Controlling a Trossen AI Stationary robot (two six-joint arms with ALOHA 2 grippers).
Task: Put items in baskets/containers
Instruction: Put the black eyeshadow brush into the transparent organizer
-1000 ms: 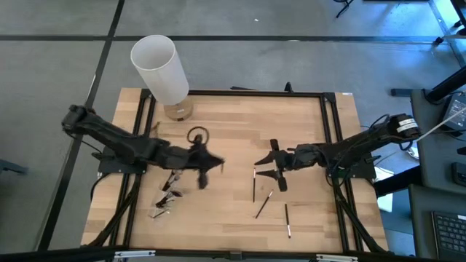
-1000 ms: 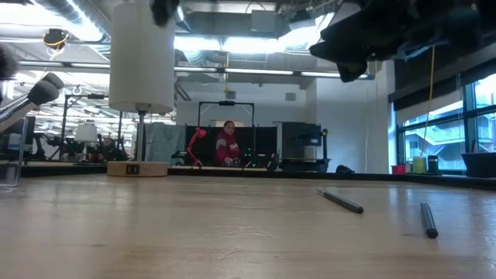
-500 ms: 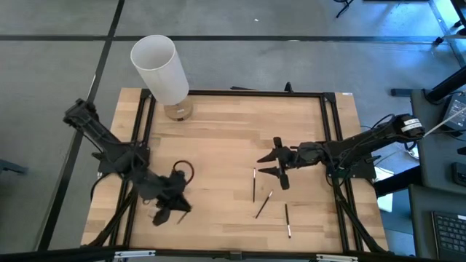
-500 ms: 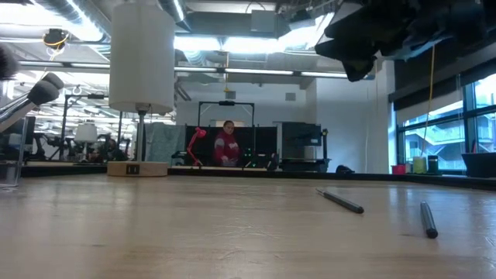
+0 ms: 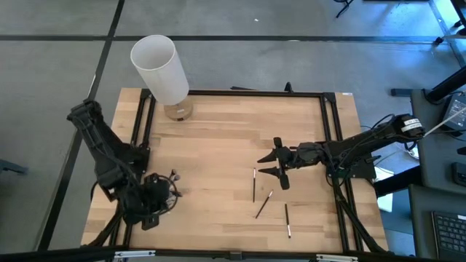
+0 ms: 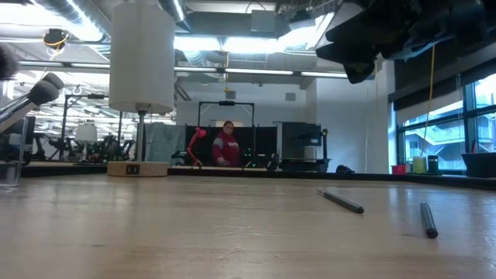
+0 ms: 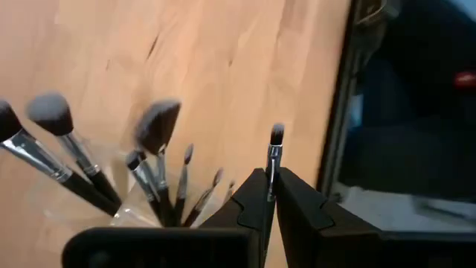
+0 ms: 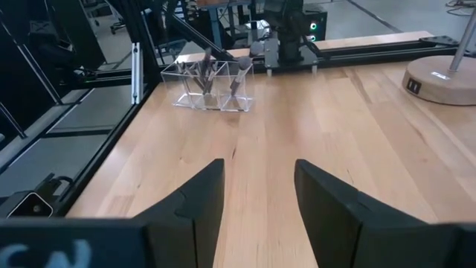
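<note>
A clear container (image 8: 209,95) stands near the table's left near corner, with several dark brushes (image 7: 152,160) standing bristles-up in it. My left gripper (image 7: 272,186) hangs over it (image 5: 154,204), shut on one thin brush (image 7: 276,135). Three more brushes lie flat on the wood at the right: one (image 5: 253,184), a second (image 5: 263,204) and a third (image 5: 287,220). My right gripper (image 5: 277,164) hovers just beyond them, open and holding nothing (image 8: 259,195). My left gripper pinches the thin brush's handle between its two fingertips, just behind the silver ferrule (image 7: 272,165). The bristle tip sticks out past the fingers. The fingers slant downward and the brush is lifted clear, beside the brushes in the container.
A tall white cylinder (image 5: 160,69) on a tan round base (image 5: 178,110) stands at the far left. A black frame rail (image 5: 331,138) borders the table. Bare wood lies between the two arms. A person (image 6: 226,144) sits in the room far behind.
My left gripper has swung from the table's middle toward the left near corner, stopping over the container, and has turned and tipped on the way. It has stayed shut, carrying the thin brush. The right arm has kept still.
</note>
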